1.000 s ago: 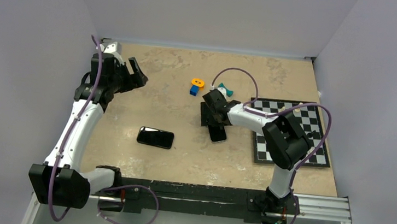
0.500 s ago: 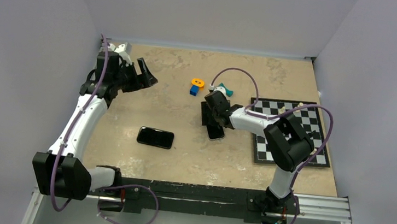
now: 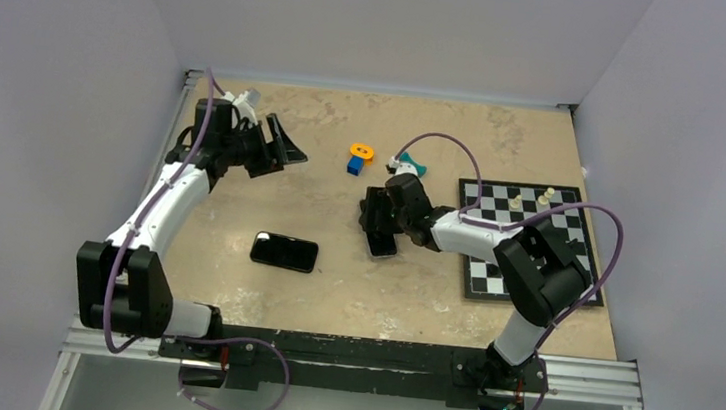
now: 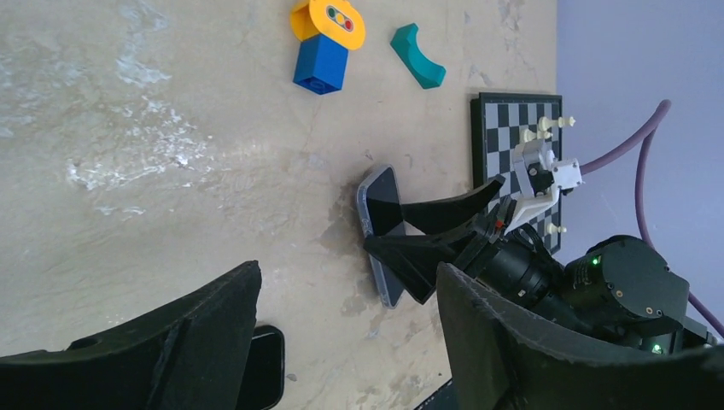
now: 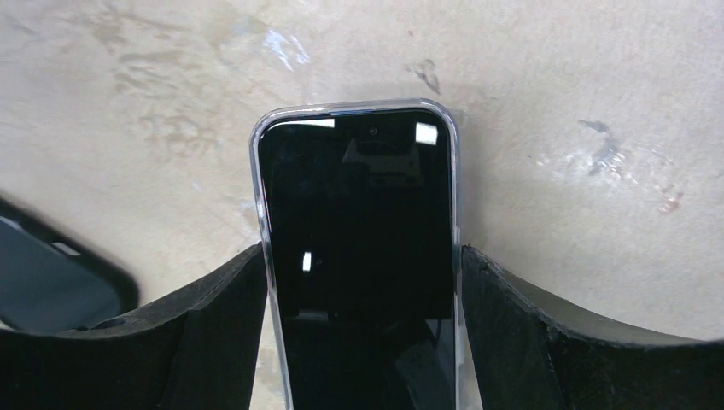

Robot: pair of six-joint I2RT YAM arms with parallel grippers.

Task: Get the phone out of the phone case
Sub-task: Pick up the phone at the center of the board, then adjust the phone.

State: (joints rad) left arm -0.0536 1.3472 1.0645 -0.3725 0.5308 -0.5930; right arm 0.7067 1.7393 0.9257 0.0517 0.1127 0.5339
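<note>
Straddling the phone (image 5: 359, 188) across its narrow width, the right gripper (image 5: 360, 256) has a finger pressed to each long edge of the clear case (image 5: 350, 105), which is tilted with its far end off the table (image 3: 331, 282), its long axis running away from the wrist. Farther back and well to the left, the left gripper (image 3: 279, 147) hangs wide open, holding nothing.

A: How many phones are we seeing?
B: Two are there: a clear-cased phone (image 5: 359, 248) and a black phone (image 3: 284, 252).
A: And the rest?
B: One chessboard (image 3: 478, 276), one orange-and-blue toy (image 4: 327, 43) and one teal block (image 4: 418, 55) are sitting out
</note>
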